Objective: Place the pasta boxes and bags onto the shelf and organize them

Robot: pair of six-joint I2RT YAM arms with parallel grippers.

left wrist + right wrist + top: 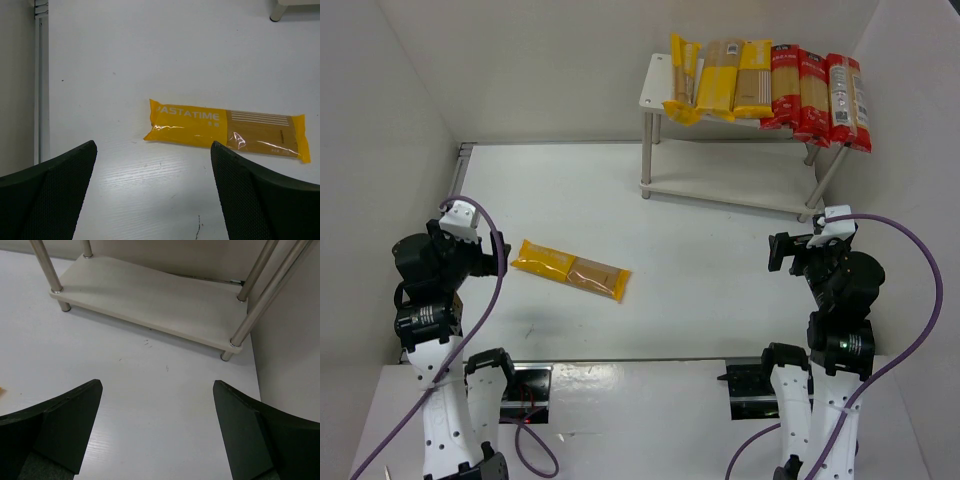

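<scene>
One yellow pasta packet point(571, 269) lies flat on the table at left of centre; the left wrist view shows it point(227, 130) just ahead of my fingers. The white two-tier shelf point(658, 88) stands at the back right. Its top board holds three yellow packets point(720, 80) and three red packets point(817, 97). Its lower board point(150, 300) is bare. My left gripper point(492, 262) is open and empty, left of the loose packet. My right gripper point(778, 252) is open and empty, in front of the shelf.
White walls close the table on the left, back and right. The right wall point(290, 360) stands close beside the shelf's right legs. A metal rail point(40, 75) runs along the table's left edge.
</scene>
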